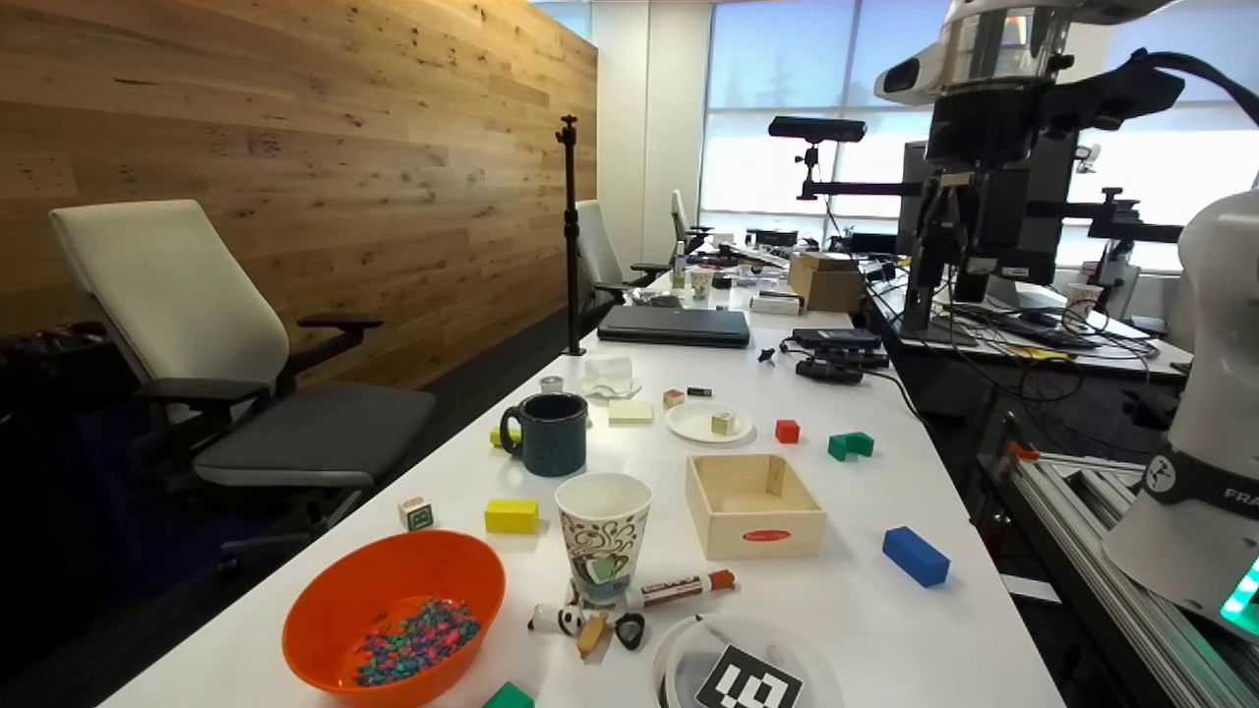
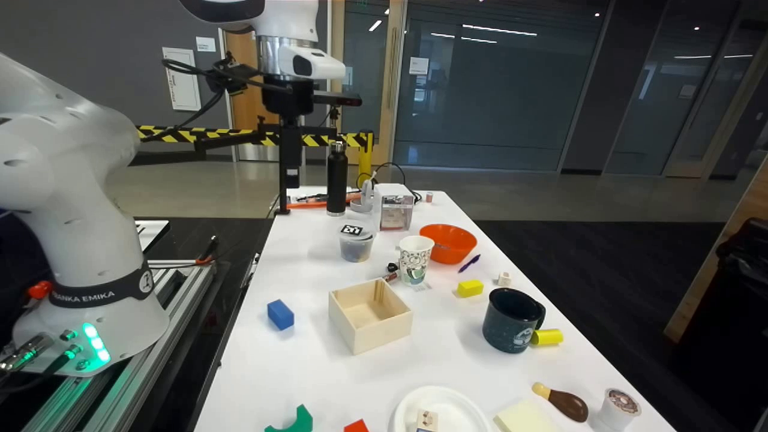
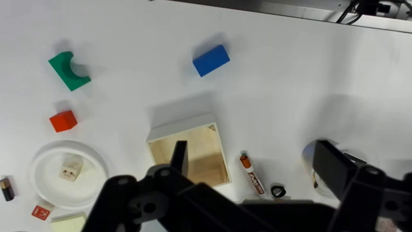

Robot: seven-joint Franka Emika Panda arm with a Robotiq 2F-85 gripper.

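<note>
My gripper [image 3: 252, 145] is open and empty, high above the white table, fingers pointing down. In the wrist view, an orange-capped marker [image 3: 252, 175] lies far below, between the fingertips. An open wooden box [image 3: 180, 128] is partly hidden behind one finger; it shows in both exterior views [image 1: 757, 541] [image 2: 384, 339] with nothing visible inside. A clear lidded tub [image 2: 356, 247] is partly behind the other finger. A blue block [image 3: 211, 60] lies beyond the box. A patterned paper cup [image 1: 605, 536] stands beside the marker. The gripper touches nothing.
An orange bowl [image 1: 329, 605] holds small coloured pieces. A dark mug [image 1: 554, 438] and yellow block [image 1: 511, 516] stand nearby. A white plate [image 3: 40, 174] bears a wooden cube. A red block [image 3: 63, 121] and green arch [image 3: 68, 71] lie near it. A black bottle [image 2: 337, 180] stands farther off.
</note>
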